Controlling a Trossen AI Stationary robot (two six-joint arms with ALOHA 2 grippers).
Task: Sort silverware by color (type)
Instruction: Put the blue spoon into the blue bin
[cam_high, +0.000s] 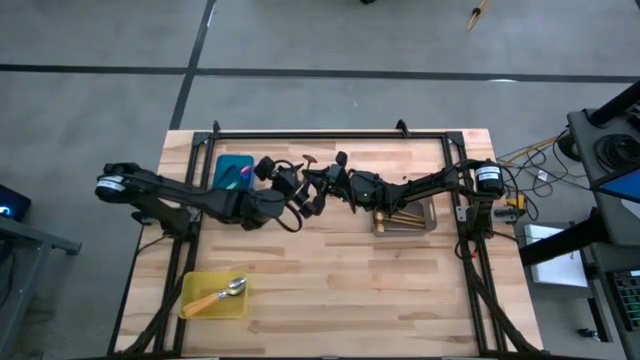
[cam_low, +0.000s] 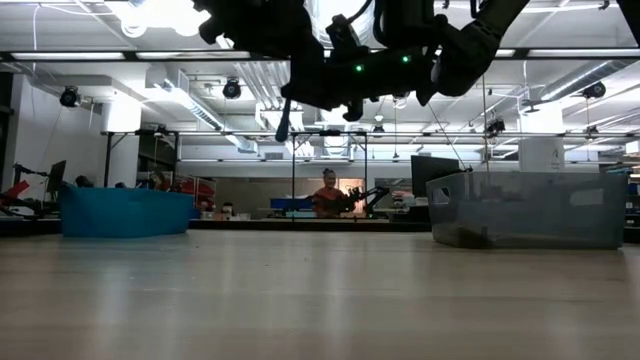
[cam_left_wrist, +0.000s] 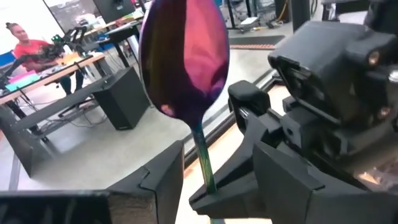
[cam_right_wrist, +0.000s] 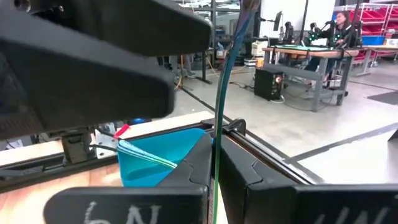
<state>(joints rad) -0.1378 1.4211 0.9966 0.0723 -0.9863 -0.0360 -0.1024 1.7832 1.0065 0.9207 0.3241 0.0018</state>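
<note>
Both arms meet above the counter (cam_high: 330, 290) near its far middle. The right tool (cam_right_wrist: 214, 168) is clamped on the thin stem of an iridescent spoon (cam_left_wrist: 185, 59), which stands upright in the air. The left tool (cam_left_wrist: 208, 177) has its fingers (cam_left_wrist: 161, 180) spread on either side of that stem, not pinching it. The teal tray (cam_high: 233, 170) at the far left holds spoons with teal handles, the grey tray (cam_high: 405, 218) on the right holds gold ones, and the yellow tray (cam_high: 213, 296) at the near left holds 2 orange-handled spoons (cam_high: 224, 292).
</note>
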